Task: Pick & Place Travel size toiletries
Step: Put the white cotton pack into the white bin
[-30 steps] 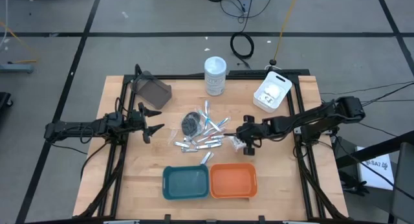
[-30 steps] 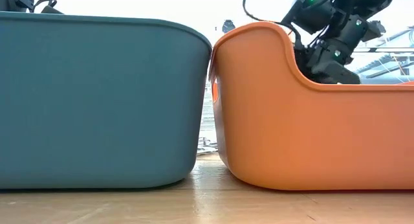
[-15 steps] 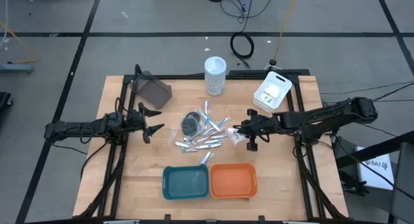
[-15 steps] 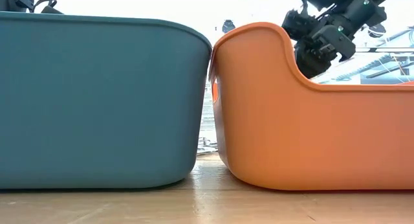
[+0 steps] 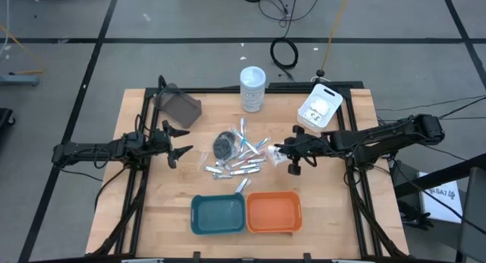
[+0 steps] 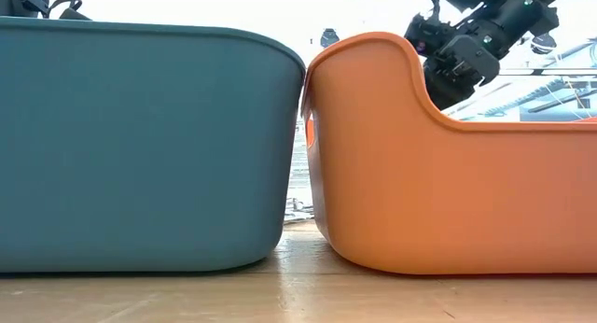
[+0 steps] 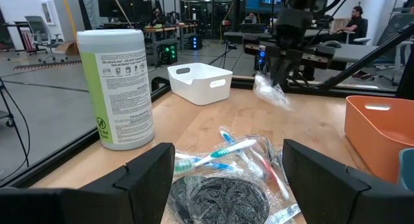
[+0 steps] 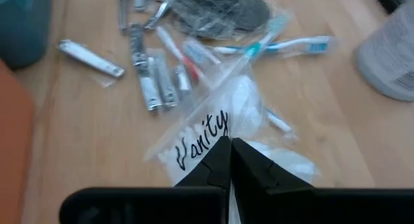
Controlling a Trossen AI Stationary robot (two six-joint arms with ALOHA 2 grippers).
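High view: you see the right gripper (image 5: pixel 282 152) at the right edge of the toiletries pile (image 5: pixel 239 155), mid-table; the left gripper (image 5: pixel 176 144), fingers spread, waits well left of it. The teal tray (image 5: pixel 218 213) and orange tray (image 5: pixel 273 211) sit at the near edge.

Low view: the right gripper (image 6: pixel 454 57) hangs behind the orange tray (image 6: pixel 448 188).

Left wrist view: a clear packet (image 7: pixel 272 91) dangles off the table.

Right wrist view: your fingers (image 8: pixel 215 164) pinch the "Vanity" packet (image 8: pixel 223 130) above the nail clippers (image 8: pixel 150 81) and toothbrush (image 8: pixel 284 44).
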